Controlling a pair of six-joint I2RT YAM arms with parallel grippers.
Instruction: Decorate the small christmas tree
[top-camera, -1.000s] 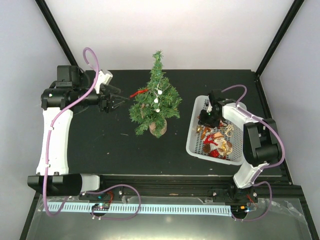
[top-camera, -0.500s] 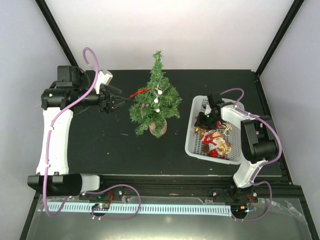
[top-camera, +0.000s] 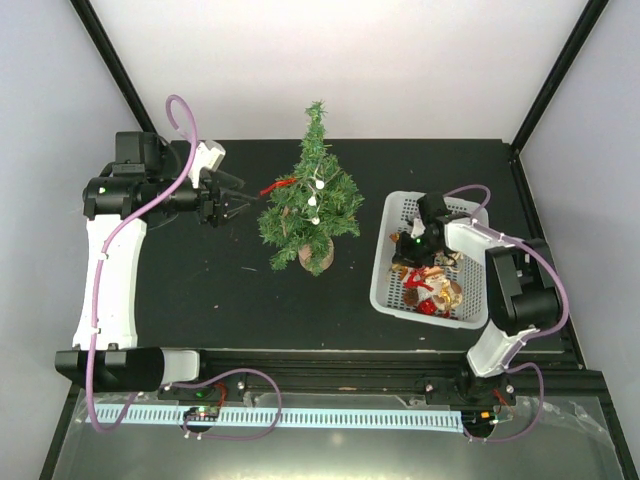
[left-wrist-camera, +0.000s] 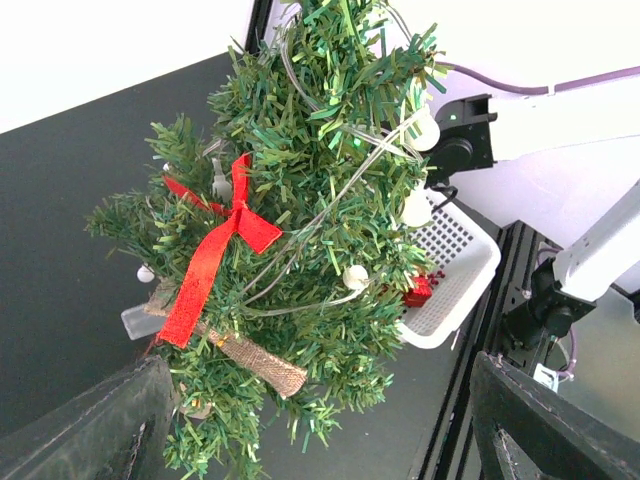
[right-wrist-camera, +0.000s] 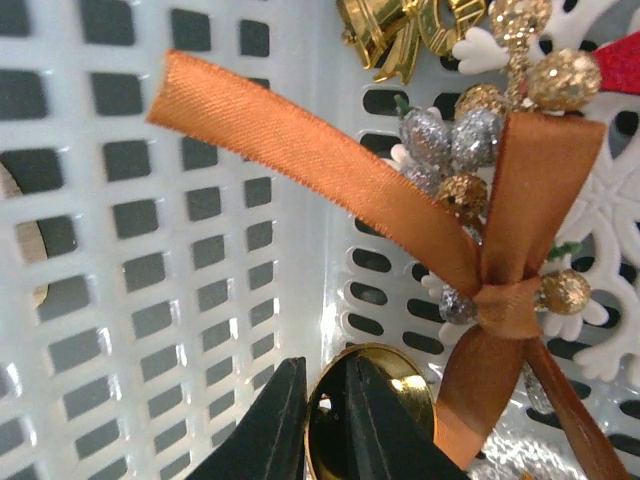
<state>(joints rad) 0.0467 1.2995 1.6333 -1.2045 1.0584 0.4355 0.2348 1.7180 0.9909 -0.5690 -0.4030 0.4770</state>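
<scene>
The small christmas tree (top-camera: 312, 205) stands upright in its brown pot near the middle of the black table (top-camera: 210, 290), between the two arms. It bears one red bow (left-wrist-camera: 215, 245), one strip of burlap (left-wrist-camera: 252, 360) and one clear cord strung with white bulbs (left-wrist-camera: 416, 208); at least five show in the left wrist view. Just to its left, the left gripper (top-camera: 238, 197) points at the tree with its two fingers spread wide and nothing between them. To the tree's right lies one white perforated basket (top-camera: 383, 290) of mixed ornaments. The right gripper (top-camera: 412, 255) reaches down inside it, its fingers (right-wrist-camera: 268, 435) pinched on the rim of one gold round ornament (right-wrist-camera: 400, 392), beside one orange-brown satin ribbon (right-wrist-camera: 320, 165).
</scene>
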